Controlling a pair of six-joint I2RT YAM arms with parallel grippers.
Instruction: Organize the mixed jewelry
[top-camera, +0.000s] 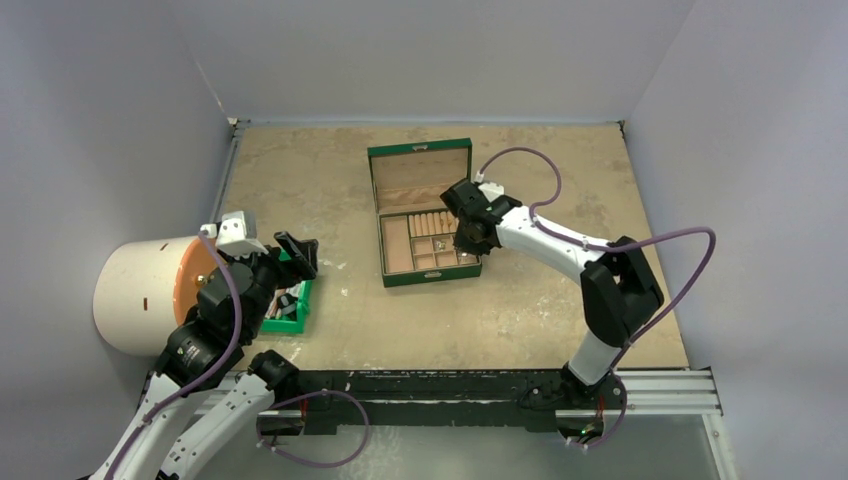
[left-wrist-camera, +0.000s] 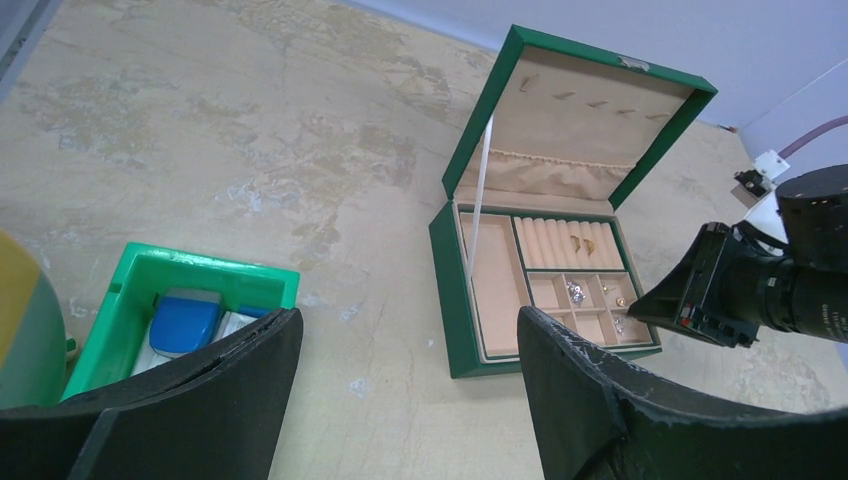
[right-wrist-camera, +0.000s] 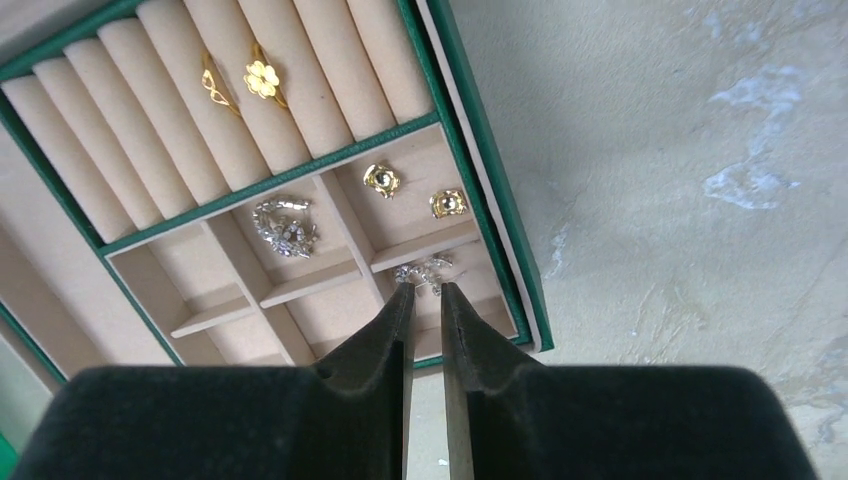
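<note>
Here, at the left edge of the worktop (top-camera: 560, 300), towards its near-left corner, the left hand (left-wrist-camera: 408, 318) hangs with its fingers spread wide and nothing between them. Below it sits a small green bin (left-wrist-camera: 215, 265) with a blue item (left-wrist-camera: 185, 322) inside.

Further right, about midway along and nearer the far edge, stands the green box (left-wrist-camera: 445, 300) with its lid open and upright. The mixed jewelry (left-wrist-camera: 575, 292) lies in the box's tray: two gold rings (right-wrist-camera: 262, 78) tucked among the cushion rolls, two gold studs (right-wrist-camera: 382, 178) in the cell beneath them, and a silver cluster (right-wrist-camera: 285, 228) in the cell to their left.

At the tray's right side, the right hand (right-wrist-camera: 425, 290) points down into the box, its fingers drawn to a narrow slit. A small silver piece (right-wrist-camera: 425, 270) lies right at their tips. I cannot tell whether the tips pinch it or merely stand over it.

The risk sits here, I judge. The piece is tiny and bright, so a shallow pinch could let it slip. It lies next to the box's right wall, so a flick could send it out onto the worktop. The tips are also close to the thin dividers. Pressing down or dragging sideways could catch one, shift the whole box and jolt the sorted pieces out of their cells.
</note>
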